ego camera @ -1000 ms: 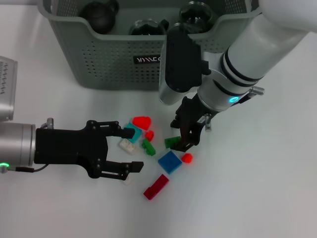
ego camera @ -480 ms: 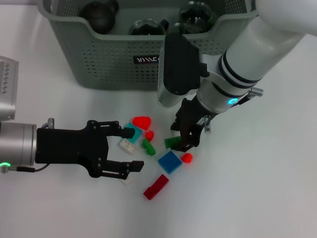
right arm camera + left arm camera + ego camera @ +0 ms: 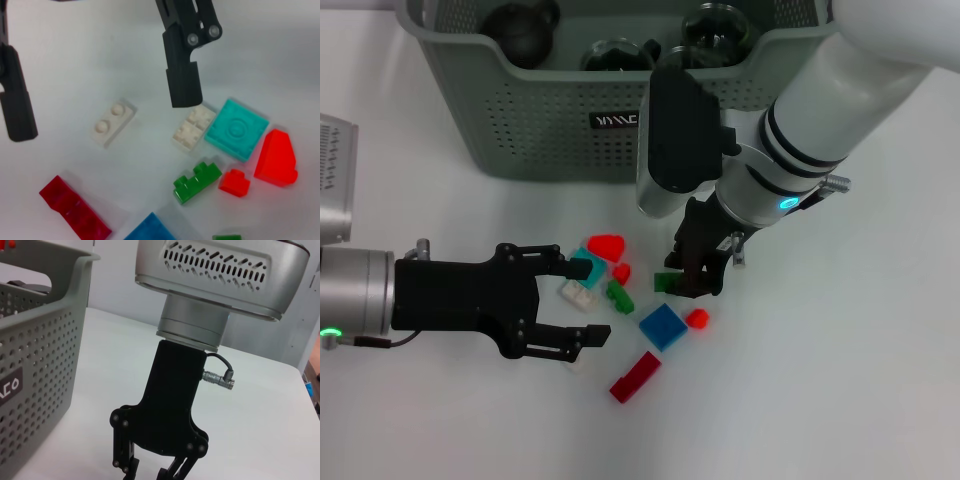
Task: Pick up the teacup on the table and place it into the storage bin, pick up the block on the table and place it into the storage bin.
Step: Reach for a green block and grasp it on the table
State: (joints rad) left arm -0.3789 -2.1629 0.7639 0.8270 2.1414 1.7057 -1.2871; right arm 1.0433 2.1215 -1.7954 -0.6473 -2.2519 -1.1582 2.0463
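The white bench carries everything here. At its far edge stands the storage bin, a big grey-green plastic basket with perforated walls, a rolled rim and a small black label; dark rounded things sit inside it, too shadowed to name.

In front of the bin, the right gripper points down at a scatter of toy blocks, its black fingers drawn together on a small green block at the scatter's edge. The left gripper lies low over the bench on the other side of the pile, fingers spread wide and holding nothing; one finger ends just beside a white oblong block, and the other finger stands well apart from it.

Counting the pile:
- four red pieces: a long red brick, a red wedge and two small ones
- two green, including a stepped green block
- two white, the second a two-stud white block
- one blue square
- one teal tile, touching the white oblong block
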